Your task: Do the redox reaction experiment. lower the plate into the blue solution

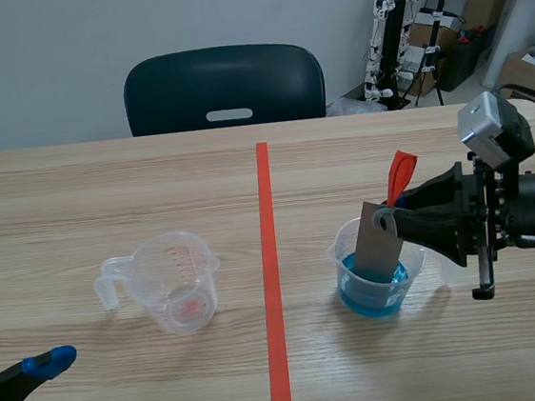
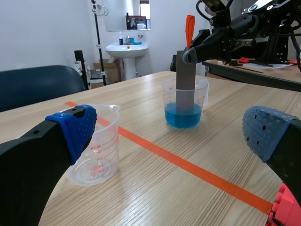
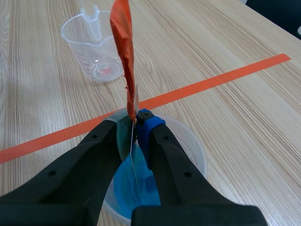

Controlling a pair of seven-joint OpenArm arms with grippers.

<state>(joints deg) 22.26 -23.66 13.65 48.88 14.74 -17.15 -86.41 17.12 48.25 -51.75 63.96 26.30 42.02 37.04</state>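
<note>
Scene view: we see the grey plate (image 1: 377, 243) pinched at its top end by the right gripper (image 1: 395, 211), whose fingers are pressed onto it. The plate's long axis is near upright, its top leaning a little toward the right arm. Its lower end points down into the cup (image 1: 341, 251), which holds blue solution (image 1: 372, 300) in its lower part. An orange-red strip (image 1: 400, 174) sticks up from the plate's top. Across the tape line from it stands a clear measuring cup (image 1: 176, 285) with red markings, no liquid visible in it.

Left wrist view: the left gripper (image 2: 171, 129) is spread wide, with nothing between its blue pads. Ahead of it the plate stands vertical in the cup, its lower end dipped in the blue solution. The measuring cup sits just beside one finger.

Right wrist view: we see the plate edge-on between the closed fingers, running down into the blue solution below them. The strip rises above the fingertips, and the measuring cup is well ahead.
</note>
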